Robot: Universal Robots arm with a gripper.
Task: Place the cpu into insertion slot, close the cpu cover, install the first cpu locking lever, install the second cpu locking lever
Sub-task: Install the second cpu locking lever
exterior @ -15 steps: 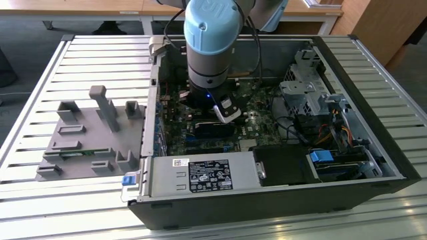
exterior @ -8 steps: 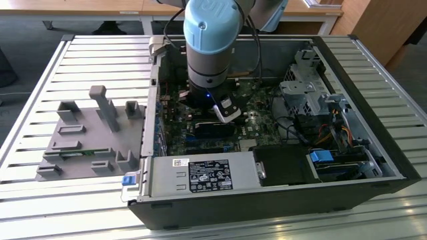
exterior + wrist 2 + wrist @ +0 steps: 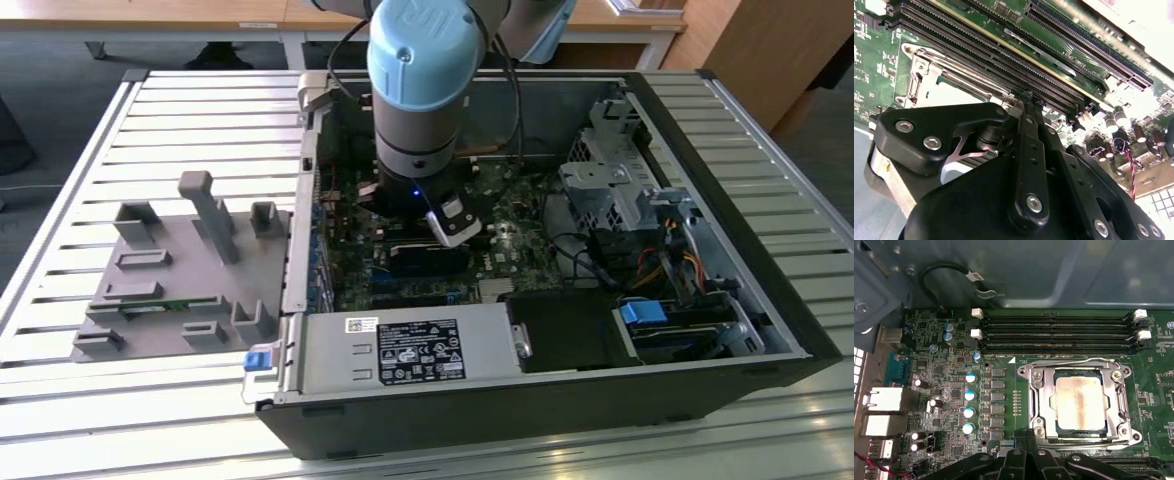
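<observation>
Gripper (image 3: pixel 1026 432) clenched, fingertips together and empty, poised just beside the insertion slot (image 3: pixel 1024 372) edge; cpu (image 3: pixel 1079 402) seated directly ahead, cpu cover (image 3: pixel 1118 390) closed over it, apparently for lever work.

Square cpu (image 3: pixel 1078 403): dull silver-grey metal face, smudged, matt. Thin silvery frame-shaped cpu cover (image 3: pixel 1116 405) around it: bright bare metal, slight gloss. Green circuit board (image 3: pixel 1004 412): smooth lacquered finish. Long black memory slots (image 3: pixel 1054 330) at 12 o'clock of the cpu: matt plastic. Black gripper (image 3: pixel 1026 102) links: matt, with shiny metal screws.
</observation>
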